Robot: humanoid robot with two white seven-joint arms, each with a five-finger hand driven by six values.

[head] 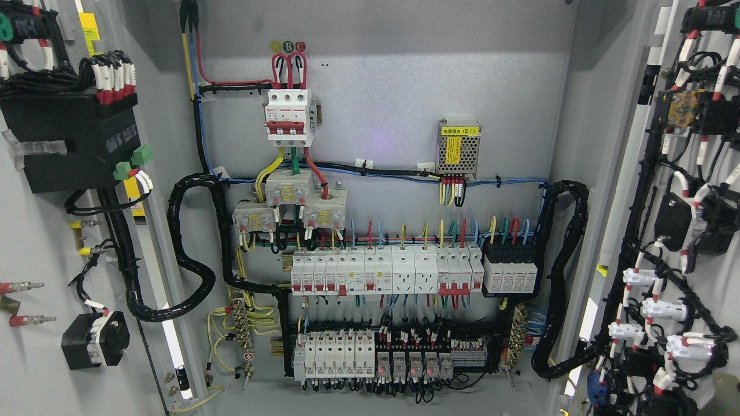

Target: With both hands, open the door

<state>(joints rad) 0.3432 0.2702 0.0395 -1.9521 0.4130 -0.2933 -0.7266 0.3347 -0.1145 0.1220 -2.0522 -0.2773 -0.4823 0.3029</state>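
doors of the grey electrical cabinet stand swung wide to both sides: the left door fills the picture's left edge and the right door the right edge, each showing its inner face. on the left door sit a black box with red-and-white ferruled wires on top, two green plugs and a smaller black component lower down. the right door carries black wire bundles and a column of white-bodied fittings with red bands.

between the doors the cabinet's back panel is in full view. near its top is a white three-pole breaker with red loops above it, fed by yellow, green and red wires. to its right hangs a perforated metal power module with a yellow label. lower down run two rows of white breakers, the upper one ending in a black block, the lower one beside small relays with red lights. thick black conduit loops from each door to the panel.

neither robot hand shows anywhere, so the state of their fingers cannot be told.
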